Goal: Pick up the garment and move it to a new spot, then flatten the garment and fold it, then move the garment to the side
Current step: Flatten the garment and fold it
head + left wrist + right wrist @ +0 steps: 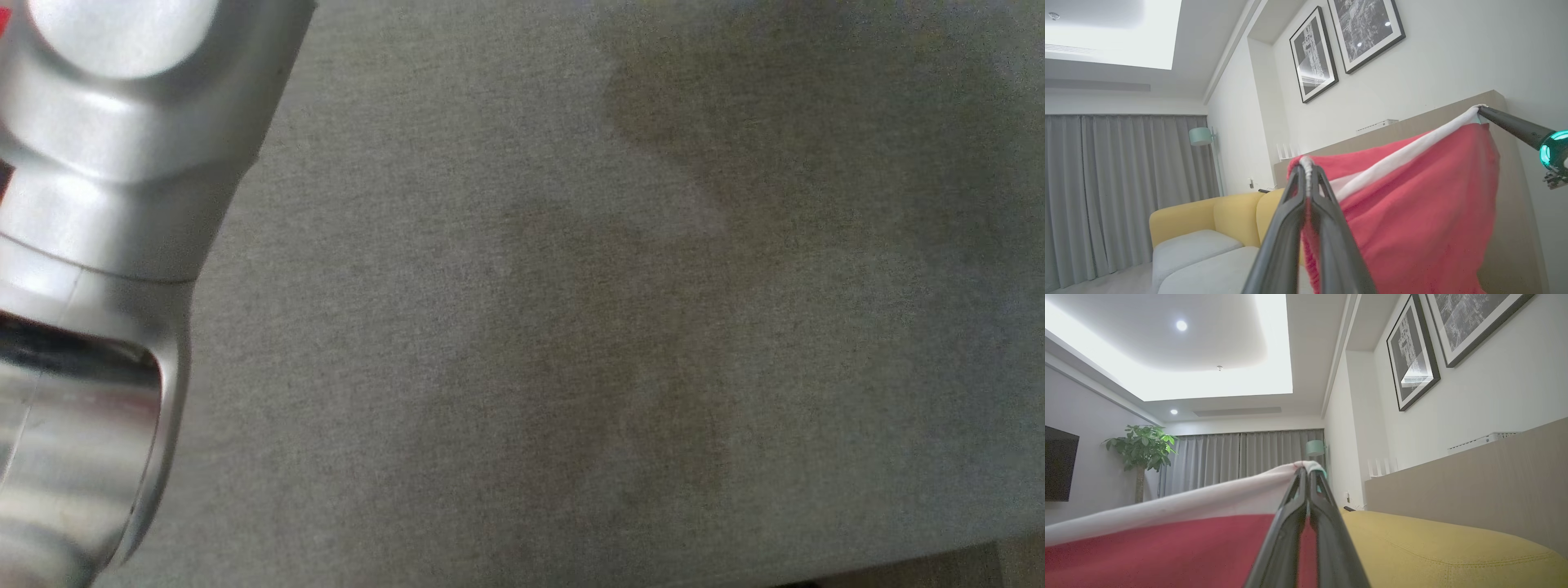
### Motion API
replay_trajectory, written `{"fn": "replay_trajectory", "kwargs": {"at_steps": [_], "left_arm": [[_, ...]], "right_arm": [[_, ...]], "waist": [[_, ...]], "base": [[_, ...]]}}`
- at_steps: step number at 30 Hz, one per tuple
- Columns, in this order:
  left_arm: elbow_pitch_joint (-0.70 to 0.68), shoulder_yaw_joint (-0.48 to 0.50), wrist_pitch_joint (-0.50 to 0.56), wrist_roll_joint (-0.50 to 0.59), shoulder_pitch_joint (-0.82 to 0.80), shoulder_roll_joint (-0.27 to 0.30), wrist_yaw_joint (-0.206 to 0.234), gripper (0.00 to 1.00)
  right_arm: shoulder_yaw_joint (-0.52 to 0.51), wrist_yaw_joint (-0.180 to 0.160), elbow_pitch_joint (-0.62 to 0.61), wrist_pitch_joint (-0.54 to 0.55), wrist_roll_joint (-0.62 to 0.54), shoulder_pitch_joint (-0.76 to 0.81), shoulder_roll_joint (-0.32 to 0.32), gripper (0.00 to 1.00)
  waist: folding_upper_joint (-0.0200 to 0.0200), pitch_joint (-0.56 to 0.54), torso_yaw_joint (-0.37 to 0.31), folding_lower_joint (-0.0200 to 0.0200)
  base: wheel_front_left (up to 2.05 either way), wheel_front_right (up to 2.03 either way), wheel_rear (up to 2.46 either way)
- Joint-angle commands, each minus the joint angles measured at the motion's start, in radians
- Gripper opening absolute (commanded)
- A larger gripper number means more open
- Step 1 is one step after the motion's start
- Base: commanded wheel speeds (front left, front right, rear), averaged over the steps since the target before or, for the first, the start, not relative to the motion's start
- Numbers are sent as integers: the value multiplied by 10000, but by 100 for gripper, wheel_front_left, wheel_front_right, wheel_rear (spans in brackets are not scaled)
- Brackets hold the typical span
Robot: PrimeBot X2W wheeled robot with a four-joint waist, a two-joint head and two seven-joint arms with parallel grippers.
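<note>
The garment (pixel 1412 212) is red with a white band along its top edge, and it hangs spread in the air between my two grippers. In the left wrist view my left gripper (pixel 1307 163) is shut on one end of the white band. The right gripper (pixel 1481 109) pinches the other end at the upper right of that view. In the right wrist view the right gripper (pixel 1306 470) is shut on the white edge of the garment (pixel 1167 547), which stretches away to the lower left. A pale silver arm segment (pixel 90 204) fills the left edge of the head view.
A grey fabric surface (pixel 612 327) lies below in the head view. A yellow sofa (pixel 1208 216) with grey seat cushions stands behind the garment. A beige wall panel (pixel 1474 486), framed pictures (pixel 1347 36), grey curtains (pixel 1122 192), a floor lamp (pixel 1200 136) and a potted plant (pixel 1142 447) surround the area.
</note>
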Motion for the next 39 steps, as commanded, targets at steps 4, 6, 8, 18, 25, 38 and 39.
{"fn": "replay_trajectory", "kwargs": {"at_steps": [4,6,8,18,25,38,39], "left_arm": [[-662,480,-61,183,-31,229,-115,0],[-1191,531,-65,324,693,375,-168,0],[-2069,477,-67,467,2411,749,-220,0],[-4135,-61,-69,607,9847,1907,-259,0],[-4261,-877,-69,400,12302,2188,-259,0],[-4684,-733,46,-682,11989,1588,-241,0],[-4634,-710,105,-803,11858,1476,-242,0]], "right_arm": [[110,67,-788,-17,3,445,-187,0],[287,67,-1193,-17,139,1197,-284,0],[293,67,-1848,-17,378,2792,-275,0],[-107,67,-3214,-17,818,8970,-202,0],[-1299,67,-3906,-17,1144,11778,-178,0],[-1853,67,-4831,915,399,11813,-211,0],[-1788,67,-4774,1054,327,11591,-251,0]], "waist": [[0,171,-185,-3],[0,184,-287,-3],[0,104,-432,-3],[0,-713,-899,-3],[0,-1105,-1021,-3],[0,-1076,-742,-3],[0,-1045,-667,-3]], "base": [[0,0,0],[0,0,0],[0,0,0],[0,0,0],[0,0,0],[0,0,0],[0,0,0]]}}
